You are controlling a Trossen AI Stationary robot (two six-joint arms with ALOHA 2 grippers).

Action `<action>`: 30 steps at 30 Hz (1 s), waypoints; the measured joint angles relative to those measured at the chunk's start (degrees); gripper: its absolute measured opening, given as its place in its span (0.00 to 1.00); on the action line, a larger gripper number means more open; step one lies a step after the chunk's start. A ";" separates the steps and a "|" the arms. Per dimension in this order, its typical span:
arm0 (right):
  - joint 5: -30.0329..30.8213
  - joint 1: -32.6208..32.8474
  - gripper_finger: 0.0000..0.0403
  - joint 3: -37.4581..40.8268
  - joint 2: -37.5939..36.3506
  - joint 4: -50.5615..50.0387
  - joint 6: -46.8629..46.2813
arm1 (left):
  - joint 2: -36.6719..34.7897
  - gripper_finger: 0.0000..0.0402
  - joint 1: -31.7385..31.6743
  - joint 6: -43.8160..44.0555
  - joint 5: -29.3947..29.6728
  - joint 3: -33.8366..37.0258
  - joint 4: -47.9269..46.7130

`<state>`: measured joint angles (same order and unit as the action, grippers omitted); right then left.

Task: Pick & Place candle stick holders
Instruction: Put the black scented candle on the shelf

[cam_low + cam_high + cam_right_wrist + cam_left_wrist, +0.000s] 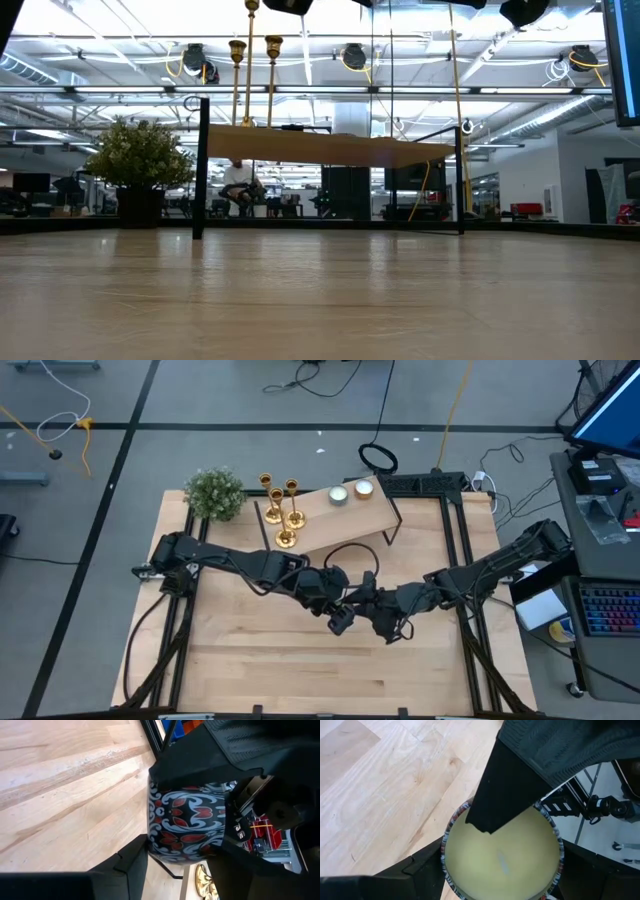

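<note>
Three gold candle stick holders (285, 510) stand upright on their round bases at the left end of a low wooden shelf (365, 512); the low view shows their stems (250, 70). Over the table's middle both grippers meet on a round candle tin (187, 822) with a red, white and dark pattern, filled with pale yellow wax (502, 855). My left gripper (502, 872) and my right gripper (185, 857) are each shut on it. In the high view the arms (345, 610) hide the tin. My left gripper has the tin's round wall (445, 865) between its two fingers, one on each side, and looks slanting down onto the wax. The tin is lifted clear of the table. My right gripper pinches the patterned wall (152, 840) between its two fingers, coming nearly level from the table's right. One finger (495, 800) reaches over the rim.
Two tealights (350, 492) sit on the shelf's right half. A small potted plant (215, 492) stands at the far left corner. The shelf's black legs (200, 170) stand at the far side; bare tabletop (300, 670) lies on the near side.
</note>
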<state>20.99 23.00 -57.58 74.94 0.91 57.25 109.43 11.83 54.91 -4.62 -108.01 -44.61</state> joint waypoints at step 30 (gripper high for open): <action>11.19 3.36 0.32 -0.22 -0.28 0.78 -1.00 | 0.22 0.81 1.06 1.07 -0.50 0.09 -0.09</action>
<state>32.18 26.37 -57.80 74.66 1.69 56.25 109.65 12.88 55.98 -5.12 -107.92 -44.69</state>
